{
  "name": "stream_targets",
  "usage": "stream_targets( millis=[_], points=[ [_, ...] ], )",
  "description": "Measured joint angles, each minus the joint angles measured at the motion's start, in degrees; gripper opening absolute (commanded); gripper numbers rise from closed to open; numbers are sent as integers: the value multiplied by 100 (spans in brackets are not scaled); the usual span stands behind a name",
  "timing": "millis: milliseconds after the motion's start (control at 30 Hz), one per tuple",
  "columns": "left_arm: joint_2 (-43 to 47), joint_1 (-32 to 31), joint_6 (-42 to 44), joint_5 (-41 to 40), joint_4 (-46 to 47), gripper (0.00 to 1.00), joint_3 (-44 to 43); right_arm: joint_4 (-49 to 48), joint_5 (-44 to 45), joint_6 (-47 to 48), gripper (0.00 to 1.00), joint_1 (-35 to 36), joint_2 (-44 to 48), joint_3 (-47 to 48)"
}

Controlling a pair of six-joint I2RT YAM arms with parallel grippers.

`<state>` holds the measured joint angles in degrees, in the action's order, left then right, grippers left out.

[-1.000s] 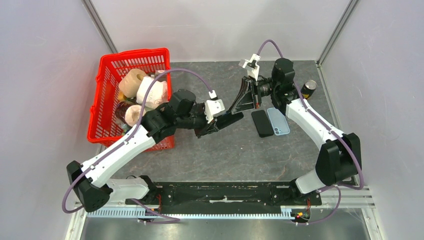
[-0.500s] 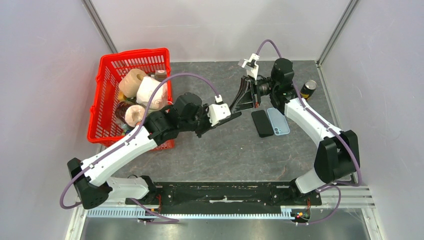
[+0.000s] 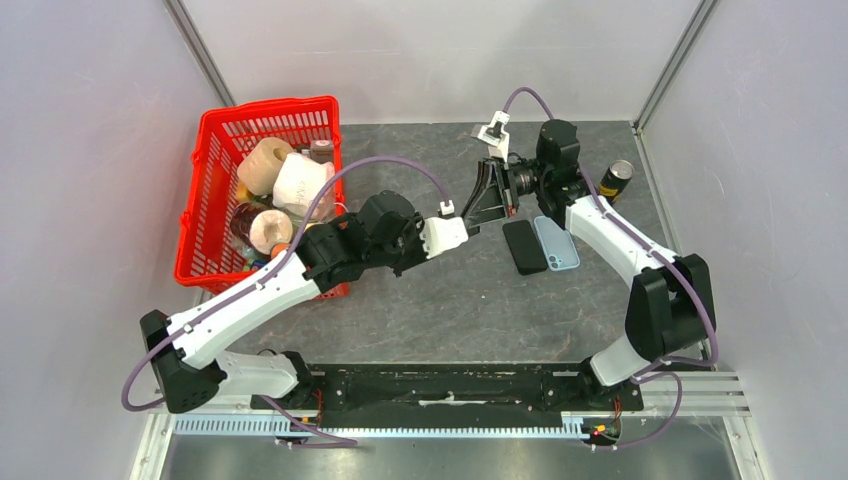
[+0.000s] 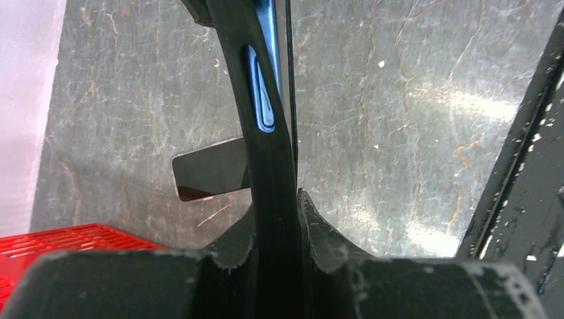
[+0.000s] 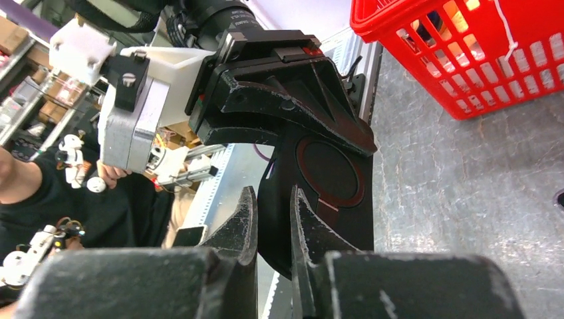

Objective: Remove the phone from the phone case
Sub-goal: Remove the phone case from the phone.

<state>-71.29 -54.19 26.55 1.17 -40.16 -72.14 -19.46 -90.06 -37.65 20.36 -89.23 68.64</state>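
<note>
Gripping tight, the left gripper [image 4: 276, 209] is pinching the phone case [image 4: 266, 153] by its broad faces, both fingers pressing flush against it. The right gripper [image 5: 273, 193] is straddling the opposite end of the case with its fingers only narrowly apart. I cannot tell whether they are squeezing it or sitting just off it.

The case is hanging in the air between the two grippers, just toward 1 o'clock from the middle of the table [image 3: 450, 310]. It is standing on edge, its long axis running straight out from the left fingers toward the right ones, roughly along 2 o'clock. Its back, with a round ring, is facing the right wrist camera. A blue sliver along the rim is looking like the phone [image 4: 271, 40].

At 3 o'clock from the case a black phone [image 3: 524, 246] and a pale blue phone [image 3: 557, 243] are lying flat, side by side. A red basket [image 3: 270, 103] is sitting at 9 o'clock, and a can [image 3: 618, 178] at 2 o'clock.
</note>
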Motion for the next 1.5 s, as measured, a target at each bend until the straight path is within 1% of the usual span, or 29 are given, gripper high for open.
stream_targets(
  millis=[100,233,500,533,567,633,667,700,733,833,867,967,1033,1067,1267,1400,1500],
  points=[
    [-33,-59,153,-199,-63,2,-13,140,0,-87,0,0,-76,0],
    [-109,-227,575,-391,-144,2,-13,446,-2,-378,0,4,-199,-7],
    [-107,-258,835,-546,-188,2,-2,638,0,-522,0,15,-278,-7],
    [-98,-258,839,-542,-179,2,13,658,2,-518,8,13,-278,-7],
    [-87,-258,839,-529,-168,2,28,710,2,-501,19,7,-278,-7],
    [-66,-258,837,-498,-122,2,76,970,4,-328,29,-13,-275,28],
    [-57,-249,837,-472,-81,2,107,1246,4,-146,42,-24,-271,83],
    [-55,-232,835,-444,-37,2,131,1744,7,168,47,-52,-264,205],
    [-55,-192,833,-389,9,2,157,2341,111,516,50,-74,-254,363],
    [-55,-98,903,308,94,2,260,4135,1001,1945,57,-96,-240,1121],
    [-50,-72,903,511,96,2,291,4607,1226,2350,63,-111,-205,1366],
    [22,184,890,1045,94,2,400,5595,1838,3259,81,-136,96,1744],
    [118,446,859,1311,83,2,448,5967,2116,3578,93,-140,363,1770],
    [181,605,824,1462,85,2,470,6144,2251,3731,97,-138,509,1770],
    [516,1672,435,2601,90,2,503,6747,2909,4374,97,-138,1259,1773],
    [621,2267,22,3541,142,2,503,7027,3123,4802,97,-136,1493,1777],
    [621,2583,-315,4273,219,2,503,7285,3230,5191,96,-98,1582,1777]
  ],
)
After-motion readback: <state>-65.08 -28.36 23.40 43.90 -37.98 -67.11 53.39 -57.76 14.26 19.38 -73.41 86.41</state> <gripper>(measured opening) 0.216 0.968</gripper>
